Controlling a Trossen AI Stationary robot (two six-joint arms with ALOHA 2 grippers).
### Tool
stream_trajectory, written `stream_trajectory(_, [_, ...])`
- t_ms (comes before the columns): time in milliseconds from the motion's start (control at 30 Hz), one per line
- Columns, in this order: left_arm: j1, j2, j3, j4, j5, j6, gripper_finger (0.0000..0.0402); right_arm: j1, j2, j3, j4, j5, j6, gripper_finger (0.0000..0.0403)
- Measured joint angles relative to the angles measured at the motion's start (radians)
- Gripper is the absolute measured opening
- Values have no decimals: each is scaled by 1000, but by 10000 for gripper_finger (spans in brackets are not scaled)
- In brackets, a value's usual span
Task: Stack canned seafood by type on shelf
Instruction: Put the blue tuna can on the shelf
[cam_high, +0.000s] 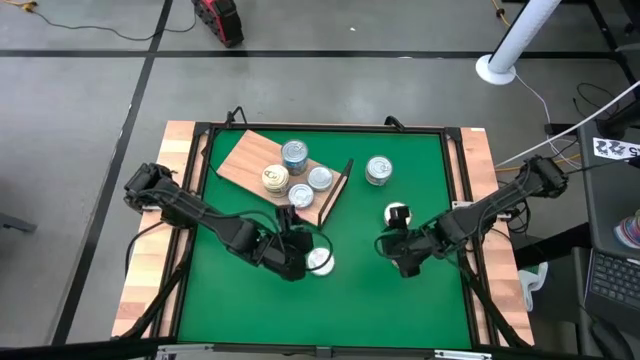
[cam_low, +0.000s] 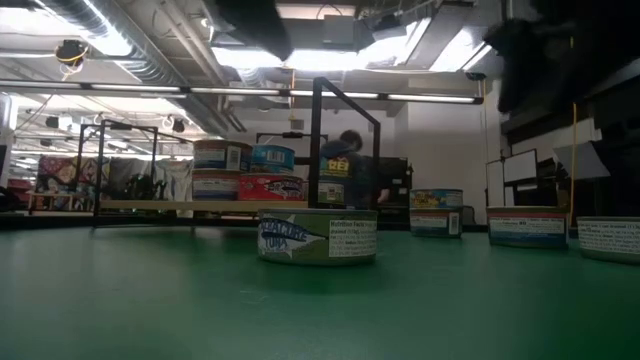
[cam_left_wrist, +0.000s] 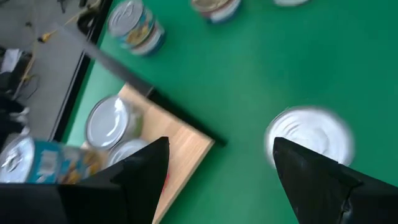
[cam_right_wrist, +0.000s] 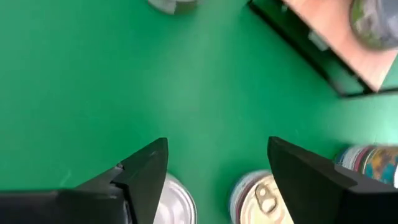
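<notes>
- Shelf (cam_high: 250, 158) lying on the green mat toward the far-left part of the tabletop (cam_high: 420, 290), black wire frame end (cam_high: 337, 190) facing the middle.
- Four tins on the shelf board seen from above: one blue-labelled (cam_high: 294, 155), one cream-topped (cam_high: 275, 179), two silver-topped (cam_high: 319, 178) (cam_high: 301, 194). From table height, look stacked two high.
- Loose tins on the mat: one silver-topped (cam_high: 320, 262) near the middle, by the left gripper; one (cam_high: 379, 170) toward the far edge, right of the shelf; one (cam_high: 397, 213) just beyond the right gripper. More at the right in the low view, count uncertain.
- Left gripper (cam_high: 300, 245) well above the mat just off the shelf's near corner, fingers (cam_left_wrist: 314, 180) spread wide, holding nothing; silver tin (cam_left_wrist: 309, 138) beside one fingertip, not between them.
- Right gripper (cam_high: 396, 247) mid-right of the mat, fingers (cam_right_wrist: 308, 171) parted and empty; pull-tab tin (cam_right_wrist: 261, 198) and plain silver top (cam_right_wrist: 174, 202) under it.
- Step judged: mid-task, between placements, both arms lining up for a pick.
- Next move likely calls for: centring the right fingers over a tin beneath them, lowering, closing across its rim, then carrying it over the wire frame onto a matching stack.
- Label type of the silver tin by the left gripper not readable from above; low view suggests tuna.
</notes>
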Motion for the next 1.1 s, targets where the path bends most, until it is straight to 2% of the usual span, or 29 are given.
stream_trajectory(133, [-17,0,0,44,0,0,282,-8,2,-60,-38,44,92,275])
stream_trajectory(333, [-21,0,0,51,0,-1,282,-70,2,-147,-51,49,176,275])
stream_trajectory(567, [-19,0,0,52,-1,-4,282,-179,2,-239,3,-13,188,265])
stream_trajectory(767, [-19,0,-24,87,-2,-4,282,-218,2,-286,74,-28,188,209])
stream_trajectory(1100, [-19,0,-25,82,-2,-4,282,-216,-1,-324,124,-40,186,101])
